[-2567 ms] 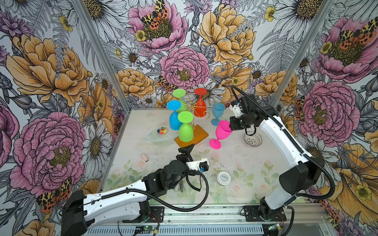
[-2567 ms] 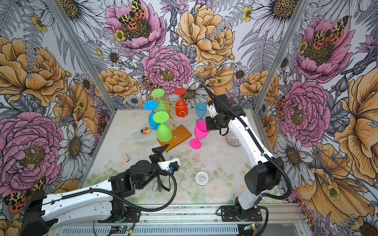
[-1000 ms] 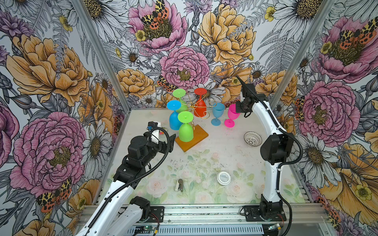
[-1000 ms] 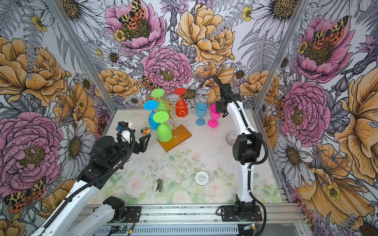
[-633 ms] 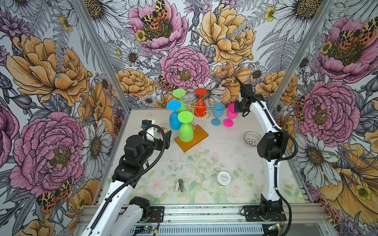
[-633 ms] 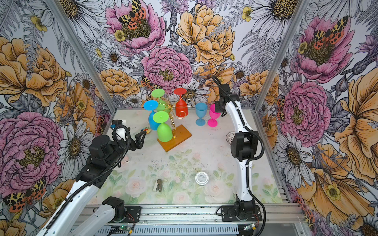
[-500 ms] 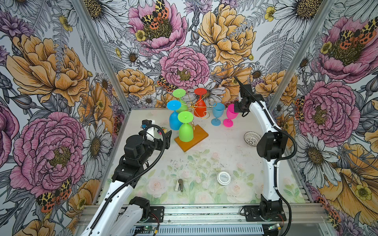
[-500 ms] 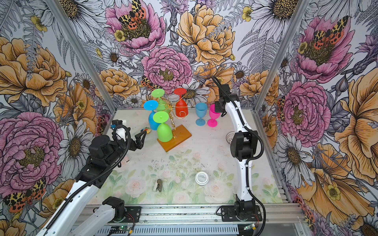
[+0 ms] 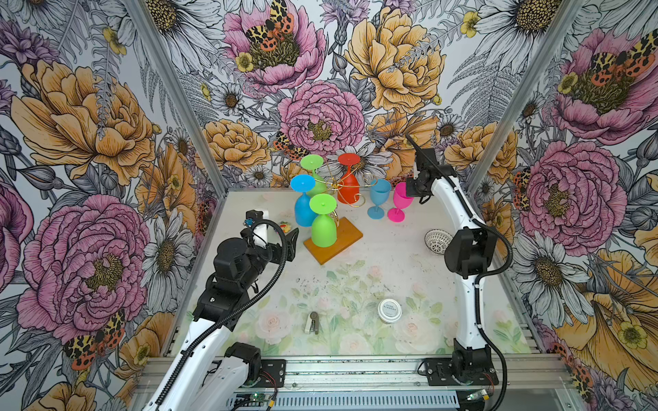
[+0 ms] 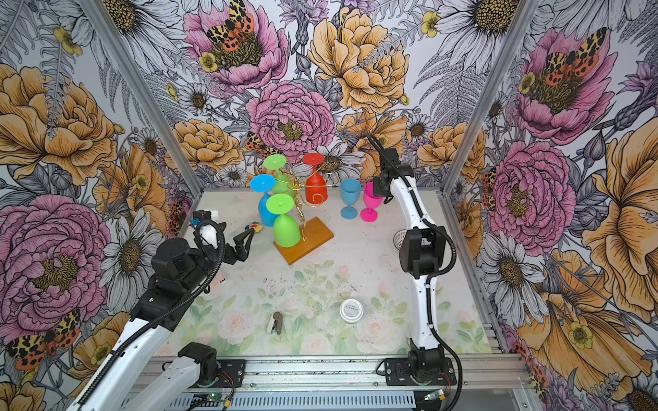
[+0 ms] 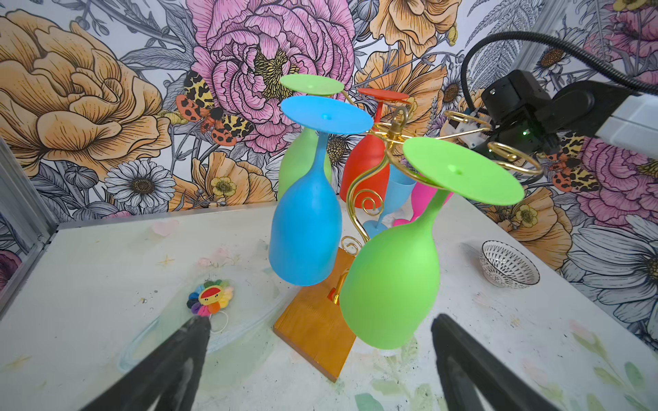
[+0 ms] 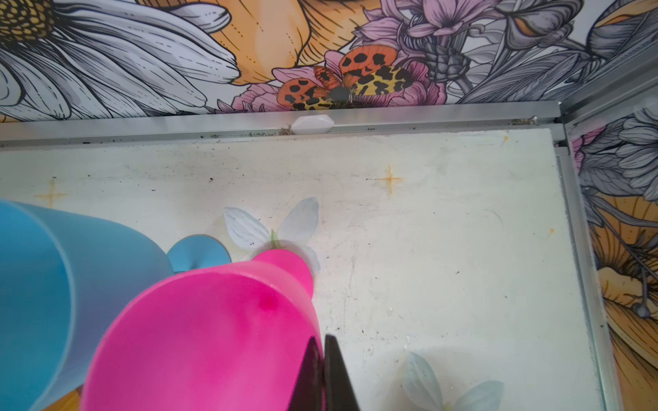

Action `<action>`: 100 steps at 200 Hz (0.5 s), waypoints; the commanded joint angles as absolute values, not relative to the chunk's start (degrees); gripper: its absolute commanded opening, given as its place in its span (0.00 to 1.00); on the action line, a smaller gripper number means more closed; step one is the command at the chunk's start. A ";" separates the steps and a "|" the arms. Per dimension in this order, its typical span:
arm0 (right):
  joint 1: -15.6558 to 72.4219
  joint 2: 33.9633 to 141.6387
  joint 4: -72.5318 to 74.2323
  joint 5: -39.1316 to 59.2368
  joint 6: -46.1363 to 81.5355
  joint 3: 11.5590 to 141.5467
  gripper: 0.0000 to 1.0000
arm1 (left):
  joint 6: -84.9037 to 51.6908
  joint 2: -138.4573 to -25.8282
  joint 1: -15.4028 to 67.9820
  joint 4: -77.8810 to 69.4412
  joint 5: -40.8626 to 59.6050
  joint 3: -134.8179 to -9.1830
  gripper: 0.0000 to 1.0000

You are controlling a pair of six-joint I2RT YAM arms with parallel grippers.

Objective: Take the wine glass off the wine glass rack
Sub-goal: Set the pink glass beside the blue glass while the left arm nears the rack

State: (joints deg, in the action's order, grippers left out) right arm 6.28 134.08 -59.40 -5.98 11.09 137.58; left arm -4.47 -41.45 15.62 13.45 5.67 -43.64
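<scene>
The wine glass rack is gold wire on an orange-brown wooden base. Hanging upside down on it are a front green glass, a blue one, a back green one and a red one. A pink wine glass stands upright at the back right, off the rack. My right gripper is shut on its rim. My left gripper hangs open just left of the base, facing the front green glass.
A light blue glass stands beside the pink one. A patterned bowl sits by the right wall. A white round tin and a small grey clip lie near the front. A flower toy lies on a clear plate.
The right gripper has carried the pink glass from beside the rack to the back right. The left arm has swung from the front centre to the rack's left. Little has moved in the last half second.
</scene>
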 commanded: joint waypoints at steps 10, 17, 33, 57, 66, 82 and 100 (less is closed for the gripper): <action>5.97 136.20 -58.54 -5.95 12.13 141.18 0.00 | -3.29 -40.96 15.12 12.39 6.33 -42.98 0.99; 5.95 136.40 -58.54 -5.96 12.08 141.62 0.00 | -3.26 -40.96 15.12 12.46 6.28 -42.96 0.99; 5.93 136.80 -58.54 -5.72 12.13 142.18 0.00 | -3.16 -40.79 15.12 12.61 6.21 -42.90 0.99; 6.02 137.37 -58.54 -5.28 12.13 142.71 0.00 | -3.00 -40.73 15.11 12.57 6.18 -42.89 0.98; 6.04 137.56 -58.56 -5.30 12.11 142.82 0.00 | -2.90 -40.75 15.08 12.71 6.22 -42.89 0.99; 6.05 137.57 -58.62 -5.25 12.12 142.81 0.00 | -2.83 -40.73 15.12 12.68 6.25 -42.89 0.99; 6.06 137.55 -58.62 -5.25 12.05 142.73 0.00 | -2.82 -40.83 15.12 12.66 6.37 -42.90 0.99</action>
State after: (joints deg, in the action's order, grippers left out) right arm 6.28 136.66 -59.16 -5.76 11.07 140.77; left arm -3.99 -41.43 15.62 13.47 5.67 -43.46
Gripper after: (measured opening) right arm 0.048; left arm 0.986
